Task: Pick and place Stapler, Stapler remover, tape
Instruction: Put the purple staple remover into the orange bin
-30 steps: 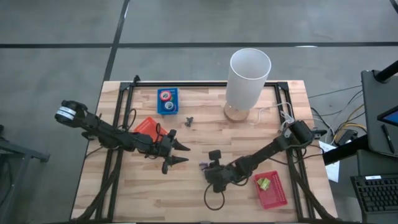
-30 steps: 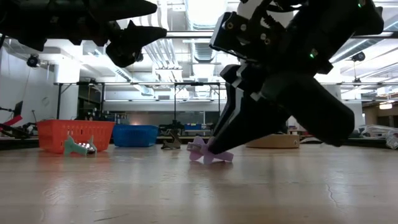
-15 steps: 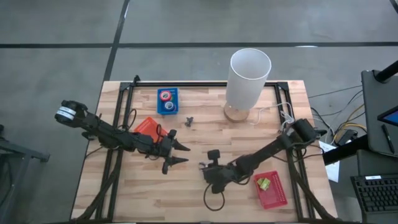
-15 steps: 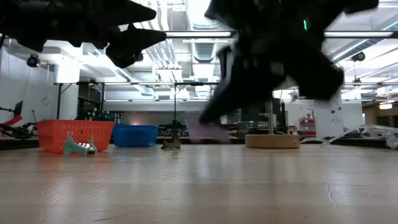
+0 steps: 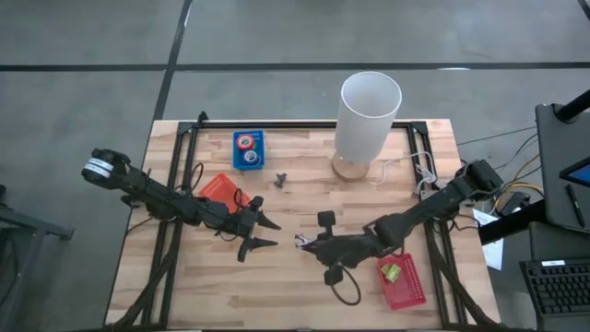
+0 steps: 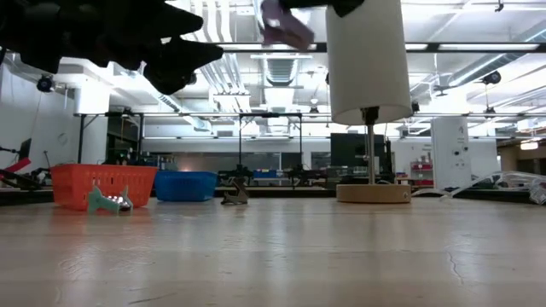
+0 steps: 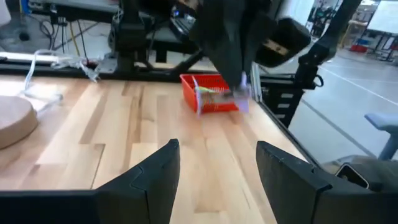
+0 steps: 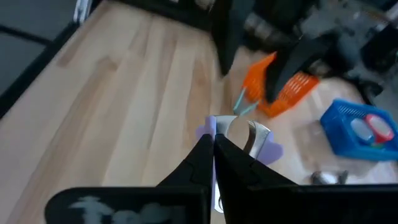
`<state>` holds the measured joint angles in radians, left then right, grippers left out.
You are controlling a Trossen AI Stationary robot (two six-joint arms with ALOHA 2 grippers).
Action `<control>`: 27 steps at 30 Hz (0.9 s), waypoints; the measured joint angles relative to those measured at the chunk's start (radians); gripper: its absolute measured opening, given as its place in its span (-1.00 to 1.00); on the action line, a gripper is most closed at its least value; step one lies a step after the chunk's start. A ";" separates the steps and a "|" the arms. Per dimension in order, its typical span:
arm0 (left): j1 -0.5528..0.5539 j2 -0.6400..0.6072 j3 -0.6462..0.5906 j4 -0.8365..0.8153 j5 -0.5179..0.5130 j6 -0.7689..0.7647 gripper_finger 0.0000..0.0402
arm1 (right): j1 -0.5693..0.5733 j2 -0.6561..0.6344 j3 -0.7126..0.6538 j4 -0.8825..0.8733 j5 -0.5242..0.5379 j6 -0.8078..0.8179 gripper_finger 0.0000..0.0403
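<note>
My right gripper (image 5: 309,244) is at the table's middle, shut on a purple stapler remover (image 8: 239,134) with metal claws. In the low view the remover (image 6: 284,21) shows high above the table. My left gripper (image 5: 260,231) hovers open just left of it, above the wood. A blue bin (image 5: 248,149) near the far edge holds a red and a blue tape roll (image 8: 373,127). A teal clawed piece (image 6: 108,201) lies on the table by the orange basket (image 5: 218,189). A stapler does not plainly show. My right gripper pinches the purple stapler remover between its two fingers (image 8: 205,155), on the plastic body (image 8: 208,127) beside the metal claws. The remover is lifted clear of the table, with the claws pointing away from the fingers.
A white lamp (image 5: 369,115) stands on a round wooden base at the far right. A red basket (image 5: 402,279) with a yellow-green piece sits at the near right. A small dark object (image 5: 280,178) lies behind the middle. Bare wood lies near both grippers.
My right gripper has risen from the table with the purple stapler remover, which rested on the wood a second ago and now hangs well above it. The gripper has closed fully.
</note>
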<state>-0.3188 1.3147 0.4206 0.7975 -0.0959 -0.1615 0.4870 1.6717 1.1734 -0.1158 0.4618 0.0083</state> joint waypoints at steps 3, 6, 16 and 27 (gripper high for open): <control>-0.001 0.030 0.006 0.014 -0.013 -0.001 0.06 | -0.001 -0.021 0.000 0.035 -0.002 -0.025 -0.96; -0.001 0.086 0.044 0.015 -0.075 -0.004 0.06 | -0.004 -0.021 0.000 0.078 -0.052 -0.059 -0.96; -0.001 0.233 0.177 0.010 -0.097 -0.006 0.06 | -0.007 -0.020 -0.002 0.082 -0.071 -0.062 -0.96; 0.000 0.226 0.189 0.006 -0.130 -0.056 0.06 | -0.008 -0.019 -0.010 0.044 -0.070 -0.009 -0.96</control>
<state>-0.3183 1.5402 0.6094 0.8040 -0.2260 -0.2178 0.4793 1.6524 1.1629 -0.0715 0.3916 -0.0006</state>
